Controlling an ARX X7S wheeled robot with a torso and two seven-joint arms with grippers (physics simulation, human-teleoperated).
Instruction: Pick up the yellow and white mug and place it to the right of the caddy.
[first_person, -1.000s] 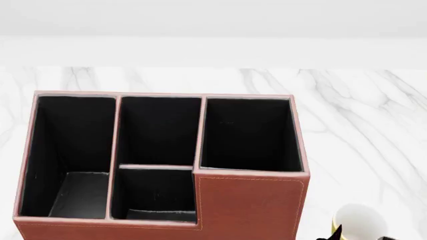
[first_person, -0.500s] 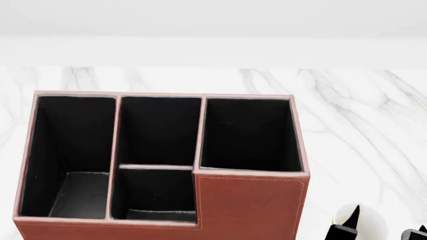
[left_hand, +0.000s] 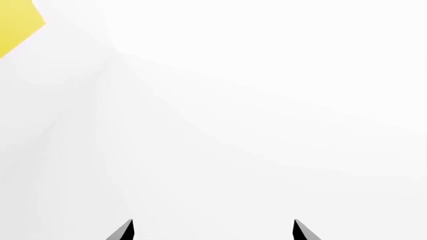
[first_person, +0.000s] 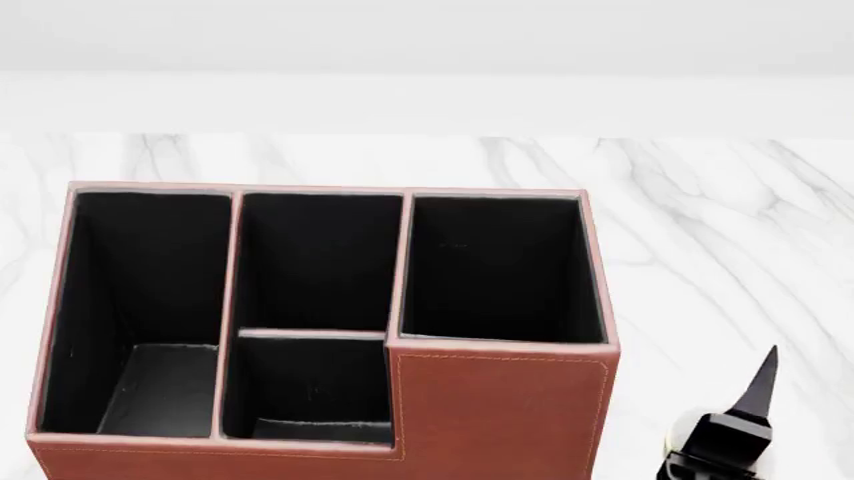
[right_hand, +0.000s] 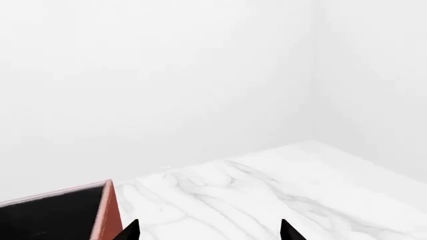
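Note:
The caddy (first_person: 501, 410) is a large reddish-brown box with black-lined compartments, filling the left and middle of the head view. Its corner (right_hand: 100, 212) also shows in the right wrist view. Only a pale sliver of the yellow and white mug (first_person: 682, 432) shows on the table just right of the caddy, behind my right arm. One black finger (first_person: 762, 385) of the right gripper points up over the mug. In the right wrist view the right gripper (right_hand: 209, 231) is open with only marble between its tips. The left gripper (left_hand: 212, 231) is open and holds nothing.
The white marble table (first_person: 721, 230) runs behind and to the right of the caddy, up to a plain white wall (first_person: 427, 40). A flat yellow patch (left_hand: 17, 27) sits at one corner of the left wrist view; I cannot tell what it is.
My right gripper has come up and forward at the lower right of the head view and now covers most of the mug, whose white inside showed before. The caddy has not moved.

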